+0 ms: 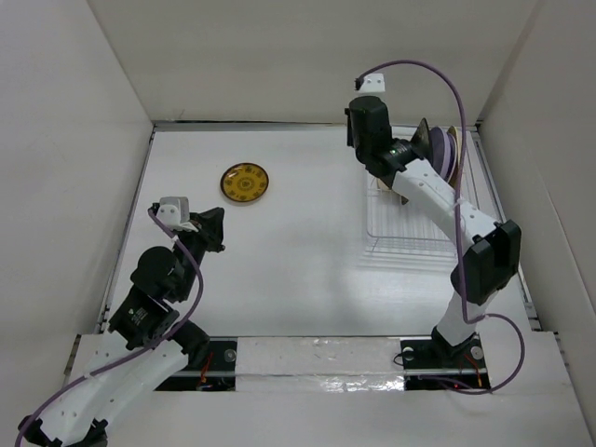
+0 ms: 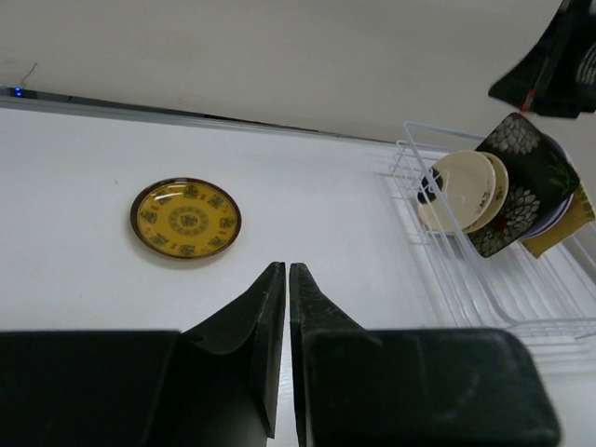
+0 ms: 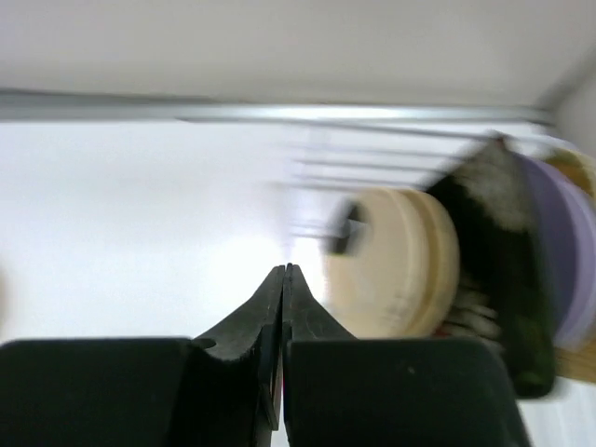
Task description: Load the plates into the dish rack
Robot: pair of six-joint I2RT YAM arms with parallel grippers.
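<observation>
A dark-yellow patterned round plate (image 1: pixel 245 182) lies flat on the table at the far left; it also shows in the left wrist view (image 2: pixel 186 218). The white wire dish rack (image 1: pixel 410 231) (image 2: pixel 521 300) stands at the right. At its far end stand two cream plates (image 2: pixel 458 191) (image 3: pixel 400 265), the black flowered plate (image 2: pixel 523 182) (image 3: pixel 494 261), the lavender plate (image 3: pixel 559 251) and the mustard plate (image 2: pixel 570 223). I cannot make out the white plate with red marks. My left gripper (image 1: pixel 217 231) (image 2: pixel 287 270) is shut and empty, near of the yellow plate. My right gripper (image 1: pixel 365 126) (image 3: pixel 284 270) is shut and empty, just left of the racked plates.
White walls enclose the table on the left, back and right. The near half of the rack (image 1: pixel 405 244) holds no plates. The right arm (image 1: pixel 447 209) stretches over the rack. The right wrist view is blurred.
</observation>
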